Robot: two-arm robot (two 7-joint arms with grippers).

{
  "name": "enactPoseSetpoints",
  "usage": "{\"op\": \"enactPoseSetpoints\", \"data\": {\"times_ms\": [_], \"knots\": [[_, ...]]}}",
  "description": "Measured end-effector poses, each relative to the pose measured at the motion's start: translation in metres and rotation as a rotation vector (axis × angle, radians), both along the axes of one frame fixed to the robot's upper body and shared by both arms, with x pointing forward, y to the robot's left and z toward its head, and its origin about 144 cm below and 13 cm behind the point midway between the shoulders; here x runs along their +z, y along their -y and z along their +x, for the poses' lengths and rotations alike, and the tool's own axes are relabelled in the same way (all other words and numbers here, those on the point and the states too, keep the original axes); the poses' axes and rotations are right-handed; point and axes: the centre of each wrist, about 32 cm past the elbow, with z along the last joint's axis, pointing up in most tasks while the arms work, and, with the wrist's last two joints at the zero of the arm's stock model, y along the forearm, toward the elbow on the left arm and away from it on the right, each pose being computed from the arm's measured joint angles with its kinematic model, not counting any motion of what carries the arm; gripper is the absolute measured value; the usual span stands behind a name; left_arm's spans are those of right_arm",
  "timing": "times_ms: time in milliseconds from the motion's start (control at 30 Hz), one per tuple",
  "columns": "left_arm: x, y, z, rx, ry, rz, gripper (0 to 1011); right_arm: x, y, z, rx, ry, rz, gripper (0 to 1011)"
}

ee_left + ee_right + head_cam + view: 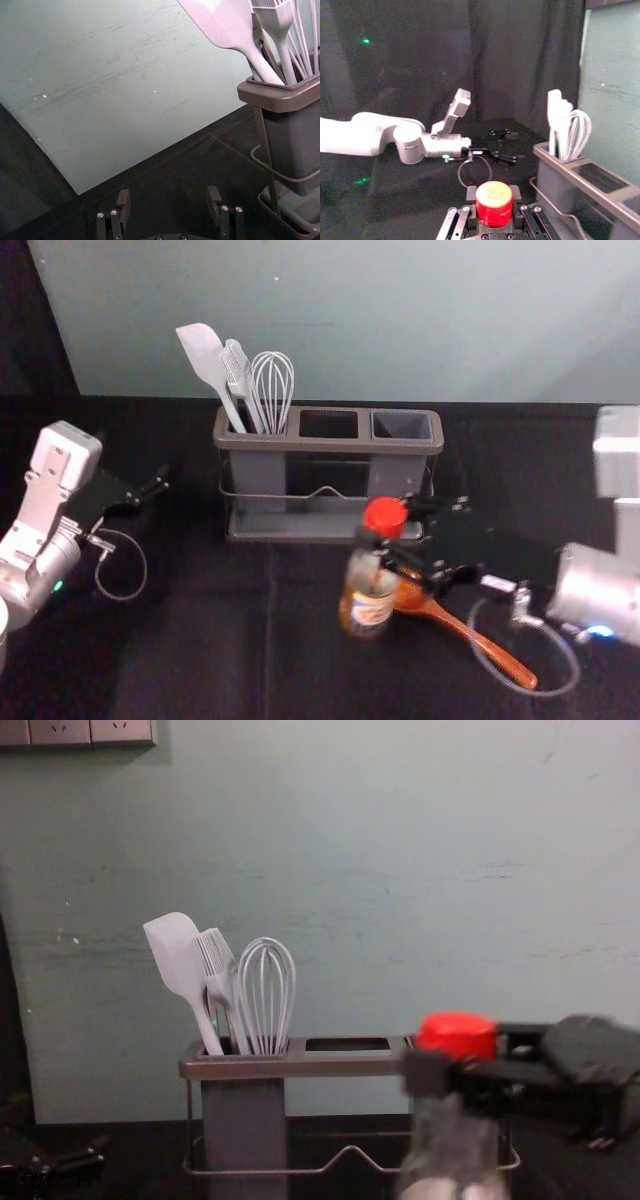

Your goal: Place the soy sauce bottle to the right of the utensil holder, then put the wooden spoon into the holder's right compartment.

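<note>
Soy sauce bottle (366, 602) pinched in your right claw (494, 200) | wooden spoon (478, 640) under it | both placings undone | your left claw (169, 196) spread, well apart

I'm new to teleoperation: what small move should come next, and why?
Probably carry the soy sauce bottle to the right of the utensil holder: the right gripper clasps it near its red cap, but it is in front of the holder.
</note>
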Motion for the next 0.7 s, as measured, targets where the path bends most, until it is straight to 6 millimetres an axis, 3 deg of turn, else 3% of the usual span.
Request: {"op": "enactPoseSetpoints", "data": {"times_ms": [267,467,700], "knots": [[0.000,0.000,0.000,0.000,0.000,0.000,1005,0.014,0.046,-0.014,-0.117,0.011,-0.036,383],[0.000,0.000,0.000,0.000,0.000,0.000,1005,0.007,0.074,-0.018,-0.222,0.019,-0.061,383],[0.000,0.000,0.000,0.000,0.000,0.000,1005,-0.005,0.090,-0.015,-0.311,0.049,-0.091,383]]}}
